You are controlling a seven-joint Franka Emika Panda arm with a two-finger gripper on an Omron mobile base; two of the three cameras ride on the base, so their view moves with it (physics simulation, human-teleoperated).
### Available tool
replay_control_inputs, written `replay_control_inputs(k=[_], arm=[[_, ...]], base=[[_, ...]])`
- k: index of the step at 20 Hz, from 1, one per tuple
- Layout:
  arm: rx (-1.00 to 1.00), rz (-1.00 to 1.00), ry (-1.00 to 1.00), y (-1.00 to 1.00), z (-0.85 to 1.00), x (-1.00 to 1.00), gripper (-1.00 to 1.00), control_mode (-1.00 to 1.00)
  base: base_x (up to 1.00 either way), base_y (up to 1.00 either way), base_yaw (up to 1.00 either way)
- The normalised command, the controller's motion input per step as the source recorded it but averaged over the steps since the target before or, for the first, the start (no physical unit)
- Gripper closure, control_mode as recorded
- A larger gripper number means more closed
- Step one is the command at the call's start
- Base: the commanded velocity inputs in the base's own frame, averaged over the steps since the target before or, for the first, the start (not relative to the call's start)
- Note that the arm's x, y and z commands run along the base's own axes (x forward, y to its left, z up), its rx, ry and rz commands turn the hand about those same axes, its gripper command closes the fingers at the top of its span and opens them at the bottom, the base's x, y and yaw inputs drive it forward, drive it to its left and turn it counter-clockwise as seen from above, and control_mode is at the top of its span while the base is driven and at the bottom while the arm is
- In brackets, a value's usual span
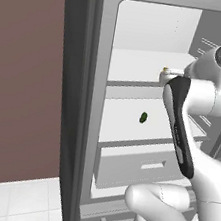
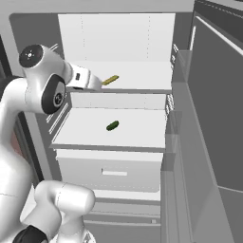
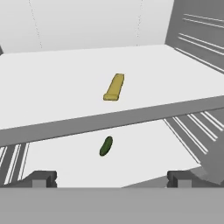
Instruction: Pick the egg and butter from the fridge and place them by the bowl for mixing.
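Inside the open fridge [image 2: 182, 142], the butter [image 3: 114, 86] lies flat on the upper shelf [image 3: 52, 87], well apart from the gripper [image 3: 112, 178], whose fingers [image 3: 41, 178] stand wide apart, holding nothing. On the shelf below lies a small dark green pickle [image 3: 106, 146].

Small dark green oblong item [image 2: 112, 126], prob. a pickle, is seen lying flat mid-shelf, alone, w/ bare white surface all round. A maroon wall [image 1: 21, 78] is seen at left, white tiled floor [image 1: 12, 201] below it.
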Motion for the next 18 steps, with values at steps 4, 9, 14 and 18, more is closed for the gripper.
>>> replay_control_inputs(k=[4, 9, 14, 18], arm=[[-0.04, 0.00, 0.00, -0.03, 0.09, 0.44, -1.00, -1.00], [-0.03, 0.00, 0.04, -0.03, 0.04, 0.56, -1.00, -1.00], [-0.05, 0.00, 0.08, -0.06, 0.00, 0.61, -1.00, -1.00], [-0.04, 0.00, 0.11, -0.08, -0.05, 0.64, -1.00, -1.00]], base=[[0.00, 0.00, 0.00], [0.00, 0.00, 0.00], [0.00, 0.00, 0.00], [0.00, 0.00, 0.00]])
